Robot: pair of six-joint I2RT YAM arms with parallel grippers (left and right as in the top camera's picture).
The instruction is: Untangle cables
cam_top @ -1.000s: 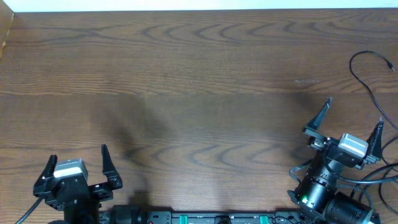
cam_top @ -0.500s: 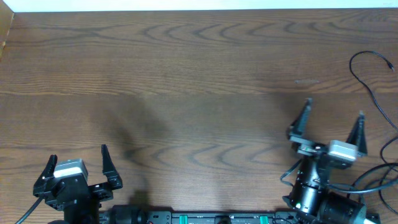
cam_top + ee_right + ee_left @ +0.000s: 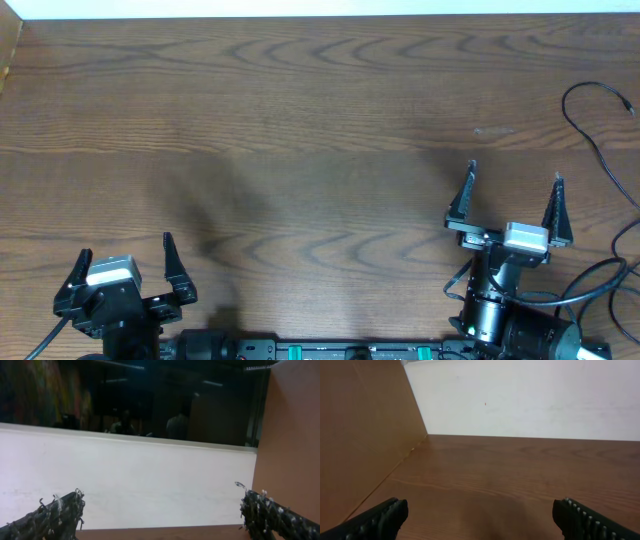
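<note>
Dark brown wood grain covers the whole table (image 3: 320, 120), and the right gripper (image 3: 513, 175) hovers over it with its two black fingers spread wide, pinching nothing; bare wood shows between them. One thin black cable (image 3: 598, 155) lies on the table beyond the right gripper and to its right, apart from it. It makes an open loop that ends in a small plug, then trails in a loose curve back past the right gripper's outer side and off the table's right edge. Whether more cords lie past that edge cannot be told. Thicker black leads (image 3: 600, 275) curl behind the right gripper, beside its arm's base. The left gripper (image 3: 126, 247) sits well apart from the right gripper, far off to its left and a little nearer the robot, and its fingers are also parted wide with nothing between them. In the left wrist view, the ridged black fingertips (image 3: 380, 517) stand at the two lower corners with bare wood between them, a tan side panel (image 3: 360, 435) rising at the left and a white wall (image 3: 530, 400) across the back. In the right wrist view, the fingertips (image 3: 50, 517) look rough and frayed. They point toward the same white wall under a dark glass pane (image 3: 150, 400), with a tan panel (image 3: 295, 435) at the right.
</note>
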